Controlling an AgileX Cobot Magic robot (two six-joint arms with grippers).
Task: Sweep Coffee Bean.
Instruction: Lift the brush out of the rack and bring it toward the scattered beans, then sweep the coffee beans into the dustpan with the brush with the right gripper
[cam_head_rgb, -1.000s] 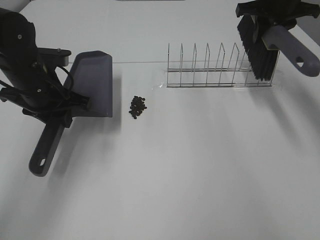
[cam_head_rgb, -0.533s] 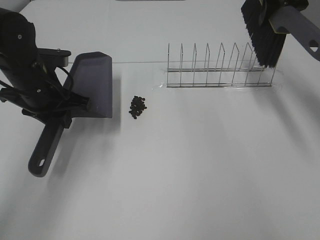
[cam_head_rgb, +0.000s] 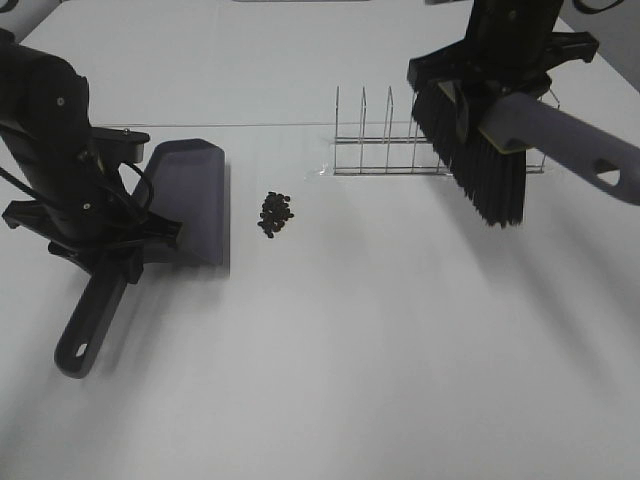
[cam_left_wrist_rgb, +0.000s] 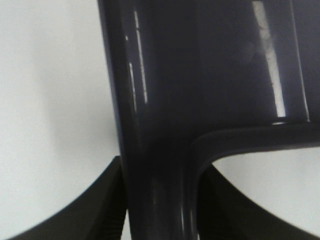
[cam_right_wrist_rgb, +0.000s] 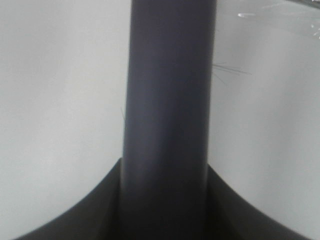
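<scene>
The coffee bean (cam_head_rgb: 275, 213) cluster lies on the white table just right of the grey-purple dustpan (cam_head_rgb: 190, 198). My left gripper (cam_head_rgb: 112, 248) is shut on the dustpan's handle; the pan's open lip faces the beans. In the left wrist view the dustpan (cam_left_wrist_rgb: 210, 65) fills the frame, its handle clamped in the left gripper (cam_left_wrist_rgb: 160, 205). My right gripper (cam_head_rgb: 503, 75) is shut on the brush (cam_head_rgb: 482, 165), which hangs bristles down above the table, right of the beans. The right wrist view shows only the brush handle (cam_right_wrist_rgb: 170, 100) inside the right gripper (cam_right_wrist_rgb: 165, 210).
A wire rack (cam_head_rgb: 385, 140) with upright prongs stands at the back, behind the brush and partly hidden by it. The brush's long handle (cam_head_rgb: 590, 150) sticks out toward the right edge. The dustpan's handle end (cam_head_rgb: 78, 345) points toward the front left.
The right arm has carried the brush from the rack's far right end leftward and forward, now in front of the rack. The dustpan has shifted slightly.
</scene>
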